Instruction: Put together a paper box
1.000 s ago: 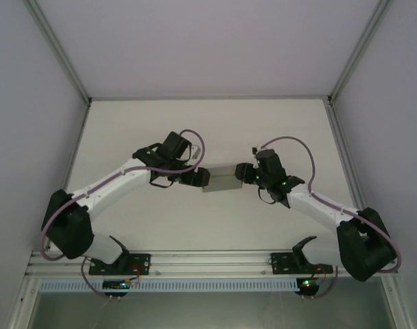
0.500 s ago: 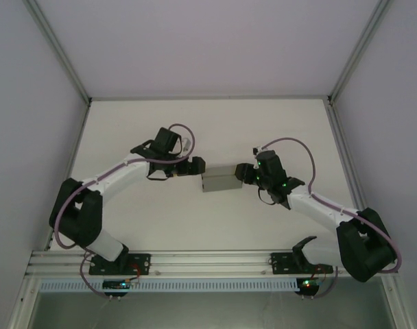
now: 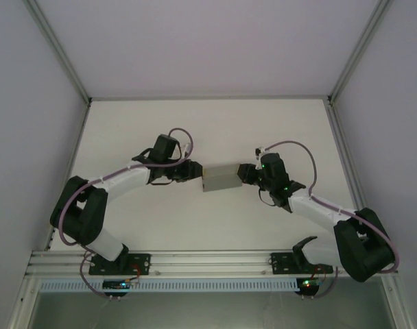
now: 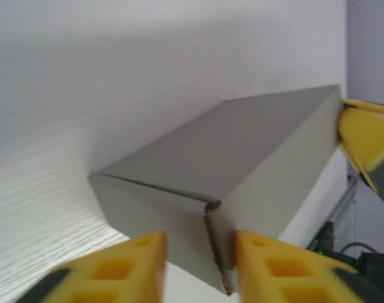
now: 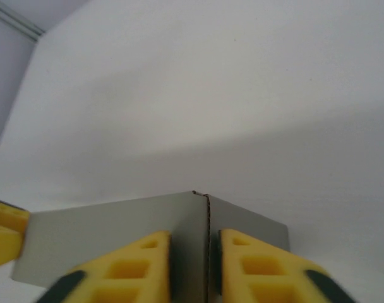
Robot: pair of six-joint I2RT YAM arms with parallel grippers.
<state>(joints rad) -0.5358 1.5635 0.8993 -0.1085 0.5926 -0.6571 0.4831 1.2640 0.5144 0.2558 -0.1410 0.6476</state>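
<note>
**Fig. 1. A robot test cell in a lab, as I see it at work.**
I stand in a closed booth: a bare white table (image 3: 215, 130) boxed in by plain pale walls (image 3: 23, 137) set in aluminium posts (image 3: 60, 51). My two arms (image 3: 123, 181) are bolted to a slotted metal rail (image 3: 208, 262) at the near edge, and purple cables (image 3: 289, 142) loop along them.
</note>
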